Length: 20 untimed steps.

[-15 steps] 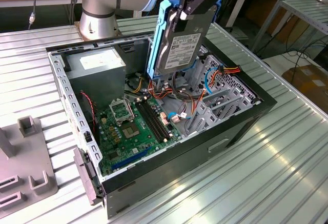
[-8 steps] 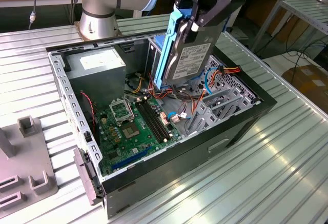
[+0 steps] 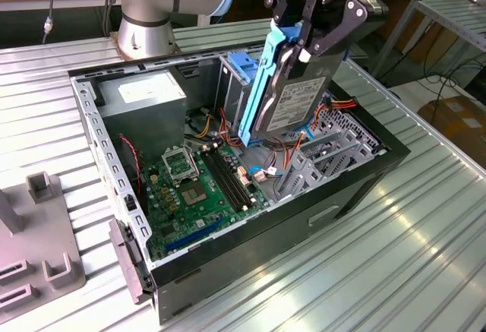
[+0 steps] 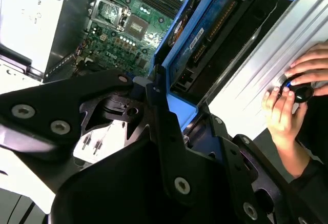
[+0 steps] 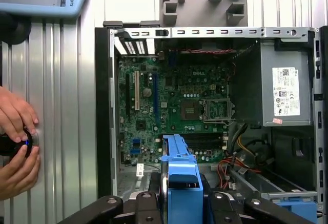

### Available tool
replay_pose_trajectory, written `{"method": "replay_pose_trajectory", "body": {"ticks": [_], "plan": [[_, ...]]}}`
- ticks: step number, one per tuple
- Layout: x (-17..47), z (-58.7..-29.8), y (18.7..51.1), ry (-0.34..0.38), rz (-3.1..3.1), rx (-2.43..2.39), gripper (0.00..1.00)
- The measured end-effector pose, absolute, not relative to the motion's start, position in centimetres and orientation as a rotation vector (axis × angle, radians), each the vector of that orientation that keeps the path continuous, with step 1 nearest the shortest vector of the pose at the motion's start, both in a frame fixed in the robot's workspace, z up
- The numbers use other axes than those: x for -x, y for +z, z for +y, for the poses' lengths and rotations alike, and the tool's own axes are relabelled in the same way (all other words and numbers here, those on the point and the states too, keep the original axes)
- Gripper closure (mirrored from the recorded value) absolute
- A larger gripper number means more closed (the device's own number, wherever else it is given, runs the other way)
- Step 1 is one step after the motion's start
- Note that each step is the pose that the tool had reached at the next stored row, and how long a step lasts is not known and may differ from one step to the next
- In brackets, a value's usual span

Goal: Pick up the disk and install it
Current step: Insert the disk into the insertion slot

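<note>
At the exterior view's left, a grey slotted fixture is seen lying on the ribbed metal table, near the open computer case. Inside the case, a grey power supply with a white label is set in the far corner, and the green motherboard is laid flat on the floor in front of it. Behind the case, the arm's base is mounted on the table. Further right, an upright drive cage with a blue top is fixed inside the case. Just beside the cage the disk is held on edge and tilted, with its blue carrier bracket turned towards the cage. The disk is gripped at its upper end by the gripper, whose fingers are closed against its two sides. Its lower end hangs above the cables by the motherboard's edge, and contact there cannot be made out. A grey metal bay bracket is seen at the case's right end. In the first wrist view a person's hands are laid around a small black control on the table outside the case.
</note>
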<state>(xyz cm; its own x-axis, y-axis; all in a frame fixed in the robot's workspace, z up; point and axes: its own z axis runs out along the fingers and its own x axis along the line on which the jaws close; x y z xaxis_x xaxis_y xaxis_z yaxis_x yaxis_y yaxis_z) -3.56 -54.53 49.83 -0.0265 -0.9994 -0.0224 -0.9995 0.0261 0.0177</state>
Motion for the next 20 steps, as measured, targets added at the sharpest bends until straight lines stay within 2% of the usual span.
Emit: {"method": "replay_pose_trajectory", "body": {"ticks": [20], "plan": [[-6.2, -55.5, 48.4, 0.043, 2.248, 2.189, 0.63]]}}
